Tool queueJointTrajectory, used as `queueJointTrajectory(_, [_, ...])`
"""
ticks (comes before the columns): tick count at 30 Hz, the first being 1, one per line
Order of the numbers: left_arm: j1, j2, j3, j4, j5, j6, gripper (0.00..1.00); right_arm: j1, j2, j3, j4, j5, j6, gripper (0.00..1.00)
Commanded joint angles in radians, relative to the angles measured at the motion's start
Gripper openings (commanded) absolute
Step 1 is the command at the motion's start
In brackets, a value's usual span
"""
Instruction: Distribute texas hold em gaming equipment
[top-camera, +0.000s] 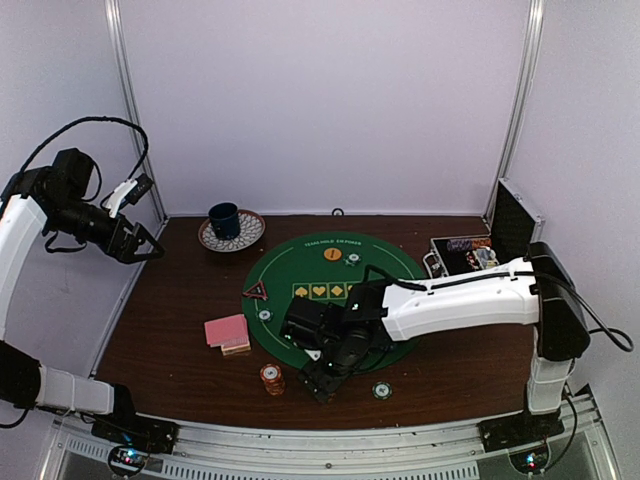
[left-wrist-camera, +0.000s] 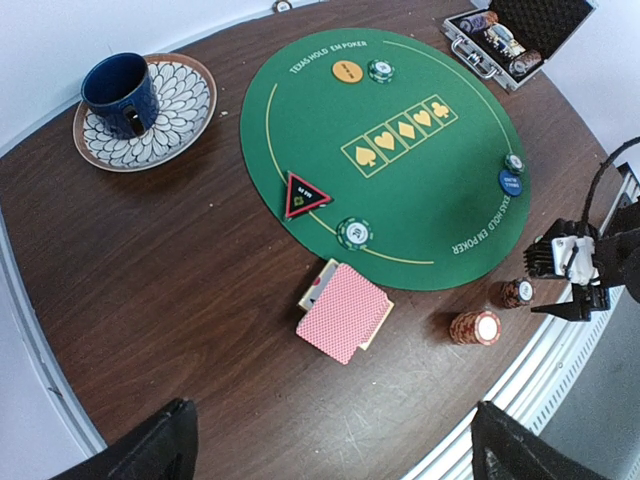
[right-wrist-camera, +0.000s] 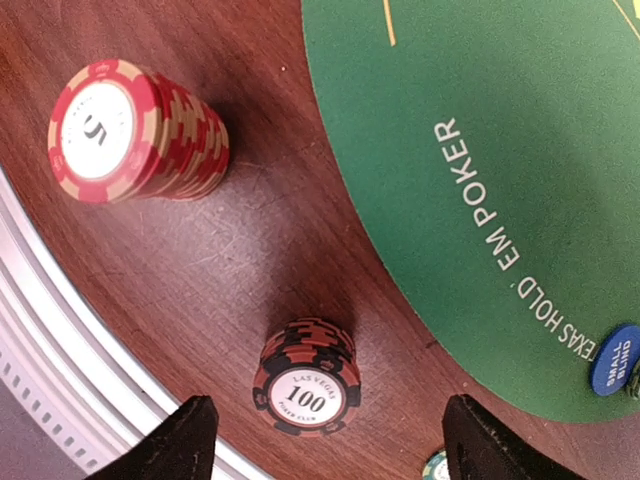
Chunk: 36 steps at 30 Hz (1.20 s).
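Stretching low across the green mat (top-camera: 292, 262), the right gripper (right-wrist-camera: 326, 420) hovers spread-fingered at a black-red chip stack (right-wrist-camera: 306, 385); the left gripper (top-camera: 145, 243) hangs raised, also spread.

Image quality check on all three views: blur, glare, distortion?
Top external: even light, no glare, print on the chips too small to read. Left wrist: wide-angle bend curves the table edge; mat lettering sharp. Right wrist: 100 stack and 5 stack crisp, soft shadows; tool fingers dark, blurred.
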Motion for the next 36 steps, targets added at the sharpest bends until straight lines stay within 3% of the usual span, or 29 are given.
queueJointTrajectory(1, [0.007, -0.019, -0.007, 0.013, 0.008, 0.013, 0.97, 0.005, 0.030, 0.002, 0.004, -0.053, -0.020, 0.80])
queueJointTrajectory(22, [0.007, -0.008, 0.005, 0.013, 0.006, 0.013, 0.98, 0.006, 0.071, -0.004, 0.015, -0.062, -0.018, 0.55])
queueJointTrajectory(36, [0.007, -0.001, 0.016, 0.014, 0.006, 0.010, 0.97, 0.006, 0.044, 0.012, -0.017, -0.018, -0.021, 0.25])
